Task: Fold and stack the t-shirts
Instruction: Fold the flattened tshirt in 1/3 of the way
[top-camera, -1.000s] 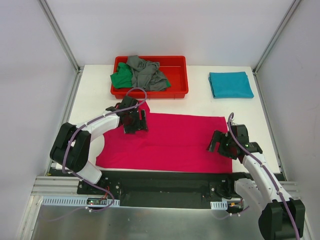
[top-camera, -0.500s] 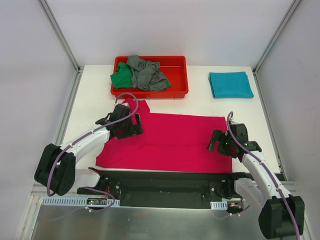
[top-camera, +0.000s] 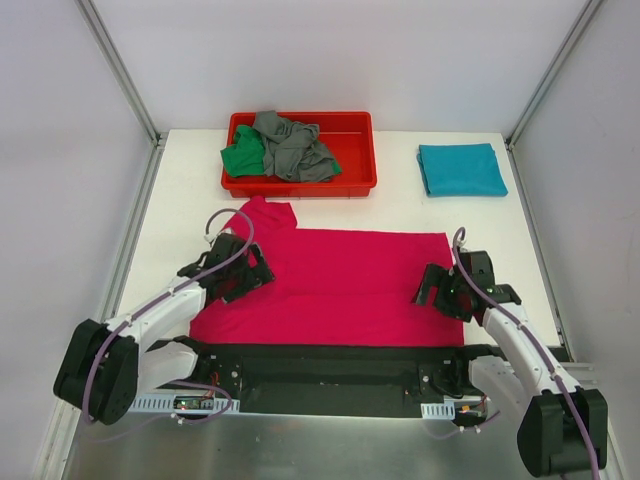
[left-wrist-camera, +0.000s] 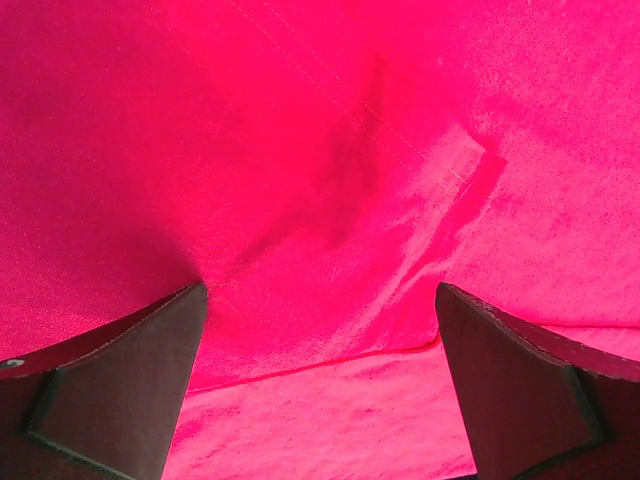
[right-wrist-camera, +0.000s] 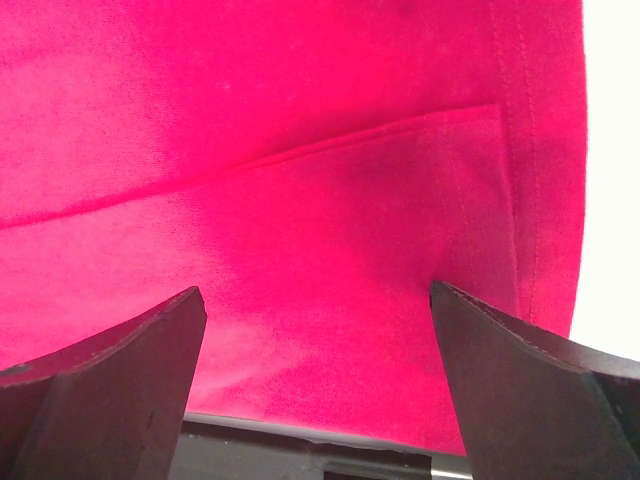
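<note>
Spread shirt (top-camera: 340, 285) lies flat on the table (top-camera: 400, 205), near side, just behind the arm bases. Tray (top-camera: 300, 187) is behind it, left of centre. Two crumpled shirts are in the tray: one (top-camera: 243, 158) at its left end, the other (top-camera: 290, 145) touching it on the right. Folded shirt (top-camera: 460, 168) is far right, apart from the tray. Left gripper (top-camera: 255, 272) is over the spread shirt's left part, right gripper (top-camera: 432, 290) over its right edge.

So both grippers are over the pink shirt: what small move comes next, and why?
Probably lower both and pinch the cloth at each end for another fold. The left gripper and right gripper hang open over opposite ends of the pink shirt, which lies spread flat, far wider than the folded teal shirt.
</note>
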